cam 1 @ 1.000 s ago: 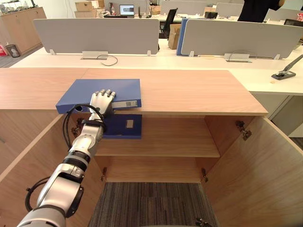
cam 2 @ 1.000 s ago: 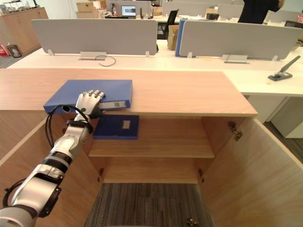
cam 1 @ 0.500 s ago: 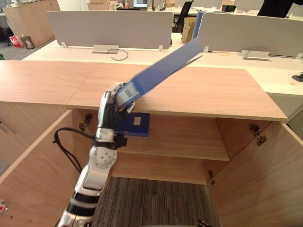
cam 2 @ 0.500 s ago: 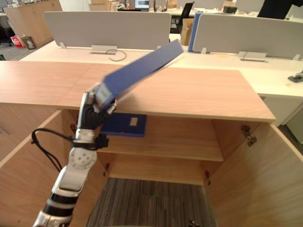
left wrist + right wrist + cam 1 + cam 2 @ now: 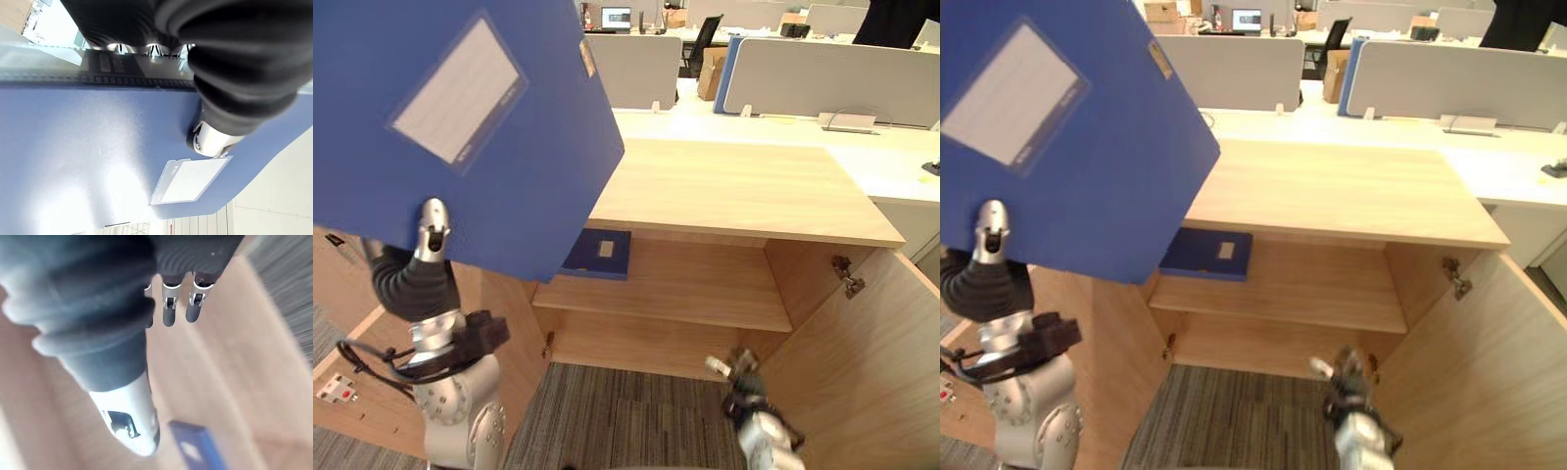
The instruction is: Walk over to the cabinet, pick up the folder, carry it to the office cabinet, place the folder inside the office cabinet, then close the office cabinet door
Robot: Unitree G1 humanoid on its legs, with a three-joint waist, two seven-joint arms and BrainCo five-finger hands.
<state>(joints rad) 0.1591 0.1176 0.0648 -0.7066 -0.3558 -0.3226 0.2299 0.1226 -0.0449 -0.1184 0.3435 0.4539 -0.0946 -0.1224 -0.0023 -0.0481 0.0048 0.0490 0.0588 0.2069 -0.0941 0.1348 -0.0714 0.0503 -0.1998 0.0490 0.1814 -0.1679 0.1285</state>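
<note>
Folder (image 5: 509, 147) is up high and tilted, close to the head camera, blocking much of the view. Left hand (image 5: 432, 238) clamps it near one lower edge, thumb on the cover, fingers curled over the spine side in the wrist view. Risk: with the grip at one edge only, the big flat cover could swing or slip out on the way down. A corner could also catch the top edge or left wall of the office cabinet (image 5: 734, 191). Right hand (image 5: 742, 377) is low by the opening, fingers straight and spread, holding nothing; it could bump the open right door (image 5: 871, 362). Cabinet stands open: shelf (image 5: 695, 289) carries a second folder (image 5: 600, 255) lying flat at its left end, the rest bare. Aim right of it, else the incoming one may shove it. Nothing seen under the shelf. Behind is a white table (image 5: 891, 166) with grey partitions (image 5: 832, 78).
</note>
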